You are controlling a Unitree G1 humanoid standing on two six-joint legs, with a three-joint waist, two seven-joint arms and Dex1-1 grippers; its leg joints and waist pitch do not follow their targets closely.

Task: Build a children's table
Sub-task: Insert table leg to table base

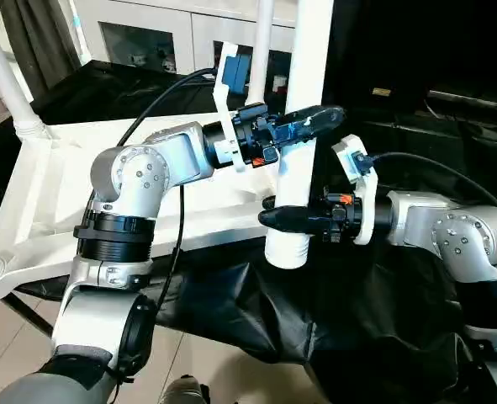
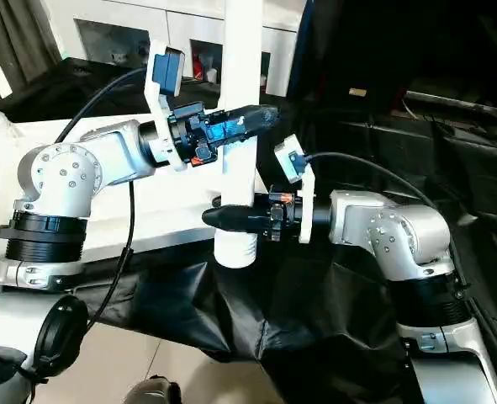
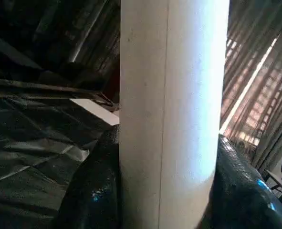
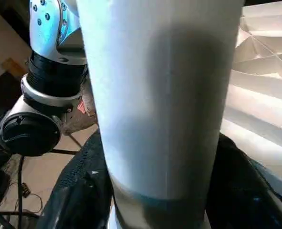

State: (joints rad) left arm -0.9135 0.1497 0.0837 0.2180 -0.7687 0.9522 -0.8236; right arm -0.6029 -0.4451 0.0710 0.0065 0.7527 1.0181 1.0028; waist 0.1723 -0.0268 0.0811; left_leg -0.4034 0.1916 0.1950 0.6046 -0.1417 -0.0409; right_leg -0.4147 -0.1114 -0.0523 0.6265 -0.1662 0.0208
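No text, label, brand, number or sign is readable on anything in these pictures; all surfaces that show are plain or too unclear to read.

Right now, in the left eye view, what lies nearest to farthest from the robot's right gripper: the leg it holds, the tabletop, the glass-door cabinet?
1. Table leg, between the right gripper fingers.
2. Tabletop, to its left.
3. Cabinet, at the back.
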